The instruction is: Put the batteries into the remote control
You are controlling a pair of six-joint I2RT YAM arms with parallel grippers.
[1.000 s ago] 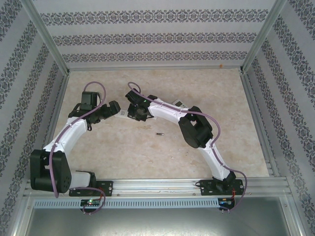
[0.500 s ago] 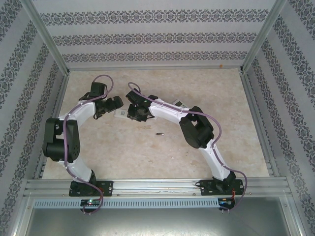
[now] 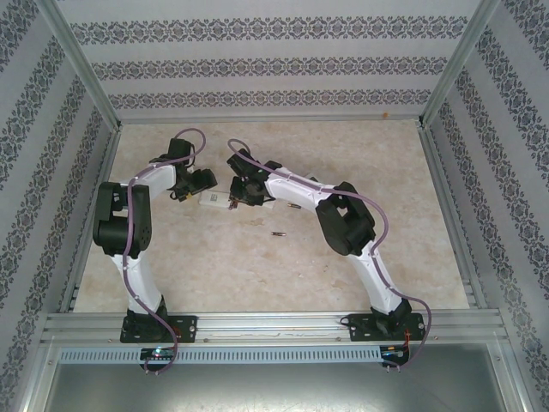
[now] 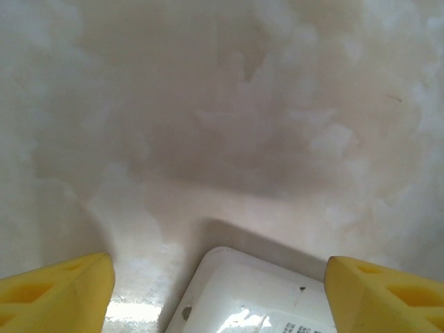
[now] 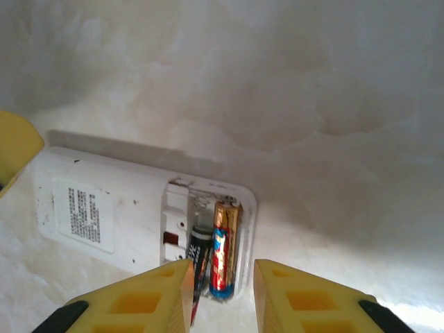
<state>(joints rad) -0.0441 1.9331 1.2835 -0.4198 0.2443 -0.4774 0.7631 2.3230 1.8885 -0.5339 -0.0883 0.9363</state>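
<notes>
The white remote control lies face down with its battery bay uncovered. A gold, red and blue battery sits in the bay. Beside it a black battery lies tilted, its near end over the rim next to my right gripper's left finger. My right gripper is open a little, gripping nothing. My left gripper is open wide, its yellow fingers on either side of the remote's other end. From above, both grippers flank the remote.
A loose battery lies on the marbled table just in front of the right arm. Patterned walls and metal rails close in the table on three sides.
The left arm has reached down and brought its gripper up to the remote's end, with its jaws narrowing. The right gripper's jaws have parted slightly.
</notes>
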